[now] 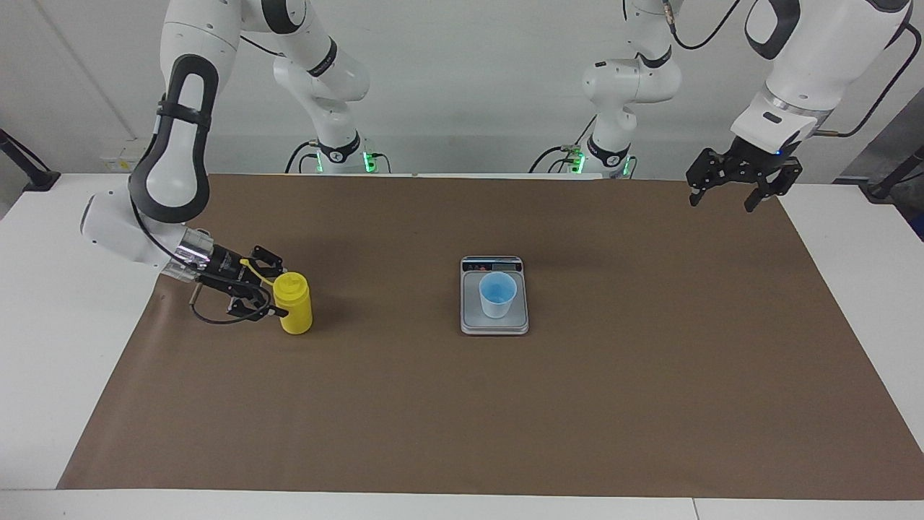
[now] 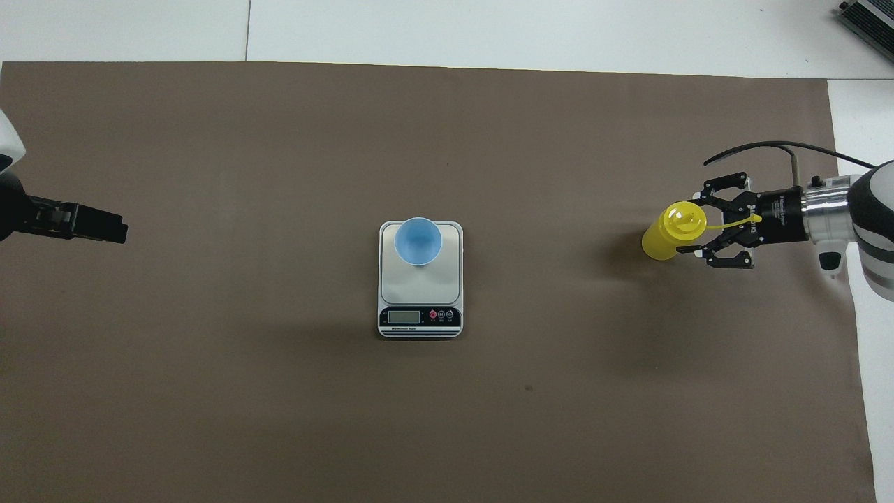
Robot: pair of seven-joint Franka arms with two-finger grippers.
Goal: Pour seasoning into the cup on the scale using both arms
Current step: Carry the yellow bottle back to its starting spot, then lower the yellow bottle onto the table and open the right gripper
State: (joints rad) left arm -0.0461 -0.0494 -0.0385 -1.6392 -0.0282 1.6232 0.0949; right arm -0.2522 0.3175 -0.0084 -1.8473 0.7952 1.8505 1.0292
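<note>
The yellow seasoning bottle [image 1: 294, 307] [image 2: 667, 234] stands upright on the brown mat toward the right arm's end of the table, level with the scale. My right gripper [image 1: 278, 289] [image 2: 693, 225] is low beside it and open, its fingers straddling the bottle's upper part with a gap, and the yellow cap strap [image 2: 733, 222] lies across it. The pale-blue cup [image 1: 497, 295] [image 2: 418, 241] stands on the silver scale [image 1: 494, 323] [image 2: 419, 286] at the mat's middle. My left gripper [image 1: 725, 195] [image 2: 105, 229] waits open in the air over the mat at the left arm's end.
A brown mat [image 1: 505, 419] covers most of the white table. The scale's display strip [image 2: 419, 318] faces the robots. Both arm bases [image 1: 339, 155] stand at the table's edge nearest the robots.
</note>
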